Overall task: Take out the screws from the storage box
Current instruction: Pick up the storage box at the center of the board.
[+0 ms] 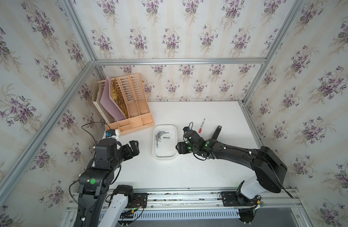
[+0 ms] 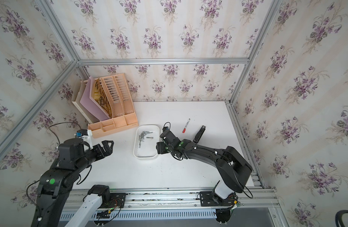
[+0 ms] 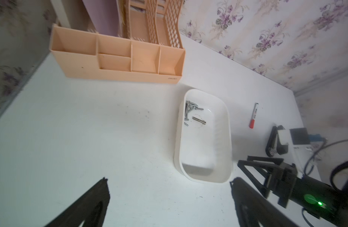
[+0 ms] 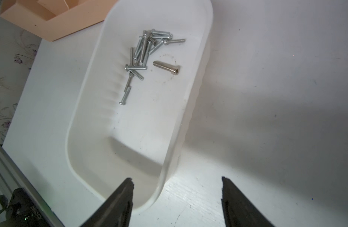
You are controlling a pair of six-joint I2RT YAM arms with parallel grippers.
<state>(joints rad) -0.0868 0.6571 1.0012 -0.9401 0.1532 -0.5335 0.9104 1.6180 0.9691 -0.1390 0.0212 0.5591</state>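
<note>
White tabletop, violet-papered walls: in both top views the storage box (image 1: pixel 164 157) lies mid-table near the peach file organizer (image 1: pixel 129 110), the screws (image 1: pixel 159 135) heaped in its far half, the left gripper (image 1: pixel 134 144) well aside and the right gripper (image 1: pixel 179 147) at its near right corner. Left wrist view shows that arm's jaws wide and empty over bare table; right wrist view shows jaws apart, empty, straddling the box's near wall. Hard, smooth, light and apt to roll, these bolts look easiest taken singly, and the lone thicker bolt (image 4: pixel 166 67), pinched across its shank, seems the safest hold.
</note>
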